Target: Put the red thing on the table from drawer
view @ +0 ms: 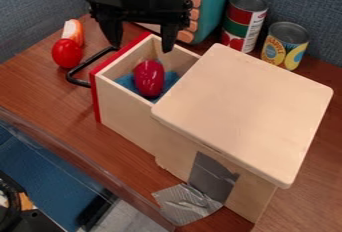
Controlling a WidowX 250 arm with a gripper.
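The black gripper point(141, 46) hangs at the top left of centre, above the back end of the open drawer, its two fingers spread wide with nothing between them. Below it, a shiny dark red oval thing point(149, 78) lies inside the drawer on a blue cloth point(172, 79). The drawer point(127, 121) has pale wooden walls and a red front with a black handle, and is pulled out from a wooden box point(247, 111). The brown table point(40, 93) lies around the box.
A red tomato-like object point(67, 53) and a red-and-white piece point(73, 31) lie left of the drawer handle. Two cans point(244, 21) point(285, 45) and a teal toy appliance point(217, 6) stand behind. Silver tape point(187, 204) is at the box's lower front.
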